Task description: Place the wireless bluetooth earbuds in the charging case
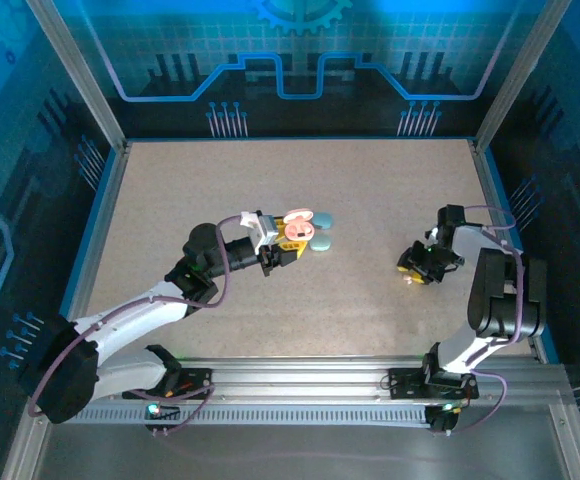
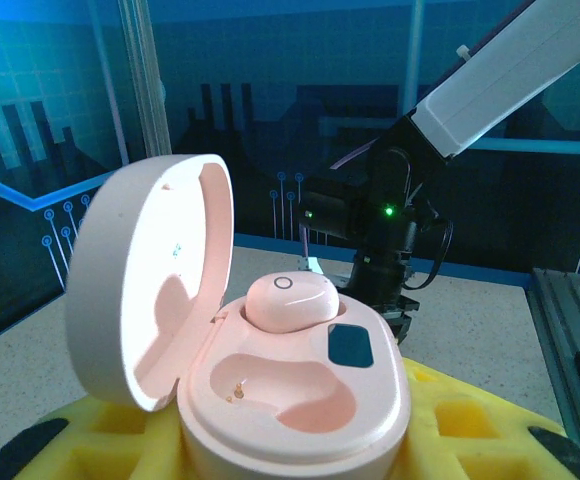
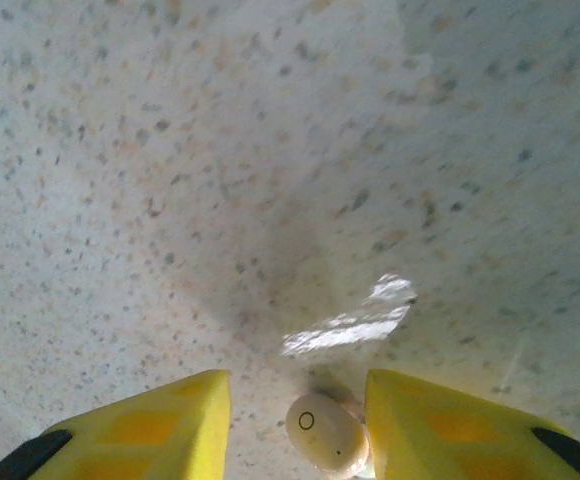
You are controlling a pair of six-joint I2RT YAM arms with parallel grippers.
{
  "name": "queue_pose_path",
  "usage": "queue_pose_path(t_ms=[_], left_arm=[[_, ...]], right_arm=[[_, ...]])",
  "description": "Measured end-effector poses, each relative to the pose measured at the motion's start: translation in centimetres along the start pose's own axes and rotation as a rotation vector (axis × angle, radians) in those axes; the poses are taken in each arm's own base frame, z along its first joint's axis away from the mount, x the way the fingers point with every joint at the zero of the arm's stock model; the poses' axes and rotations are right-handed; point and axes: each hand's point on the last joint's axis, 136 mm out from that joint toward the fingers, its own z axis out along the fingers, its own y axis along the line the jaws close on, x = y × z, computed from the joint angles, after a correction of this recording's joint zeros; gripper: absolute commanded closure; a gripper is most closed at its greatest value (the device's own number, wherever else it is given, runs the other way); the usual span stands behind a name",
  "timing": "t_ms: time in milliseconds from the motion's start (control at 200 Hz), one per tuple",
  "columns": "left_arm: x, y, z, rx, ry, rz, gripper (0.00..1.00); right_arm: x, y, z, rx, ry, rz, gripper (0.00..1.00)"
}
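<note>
**Case clamped open on the left, one earbud loose between the right jaws**

The right gripper [image 3: 296, 405] points down at the table [image 3: 270, 150], with bare speckled surface ahead of its tips and to both sides. The only thing there is a glossy patch [image 3: 355, 315] just ahead; whether it is film or glare I cannot tell. Its jaws stand apart. The loose earbud [image 3: 325, 432] lies between them, close against one finger with a clear gap to the other. Its long axis slants across the gap and its ring-marked face is up.

The left gripper [image 1: 286, 248] is clamped on the pink charging case [image 2: 300, 400], mouth up. The lid [image 2: 150, 280] is swung open to one side of the fingers. The seated earbud [image 2: 290, 300] lies crosswise in the far socket, and the near socket [image 2: 280, 385] is empty. Two pale blue cases [image 1: 321, 238] sit just beyond its fingertips, and the right arm [image 2: 390, 230] is well apart beyond them.
</note>
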Motion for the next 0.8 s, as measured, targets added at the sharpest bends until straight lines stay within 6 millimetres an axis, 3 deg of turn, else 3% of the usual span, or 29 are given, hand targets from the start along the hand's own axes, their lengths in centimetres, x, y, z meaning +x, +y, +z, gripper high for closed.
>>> queue_pose_path(t_ms=[190, 430, 650, 800], left_arm=[[0.0, 0.0, 0.0, 0.000, 0.000, 0.000, 0.68], [0.0, 0.0, 0.0, 0.000, 0.000, 0.000, 0.68], [0.0, 0.0, 0.0, 0.000, 0.000, 0.000, 0.68], [0.0, 0.0, 0.0, 0.000, 0.001, -0.001, 0.68]], right_arm=[[2.1, 1.3, 0.3, -0.003, 0.040, -0.032, 0.59], [3.1, 2.3, -0.3, 0.010, 0.036, -0.069, 0.58], [1.1, 2.8, -1.8, 0.049, -0.028, -0.142, 0.55], [-0.5, 3.7, -0.4, 0.043, 0.014, -0.180, 0.56]])
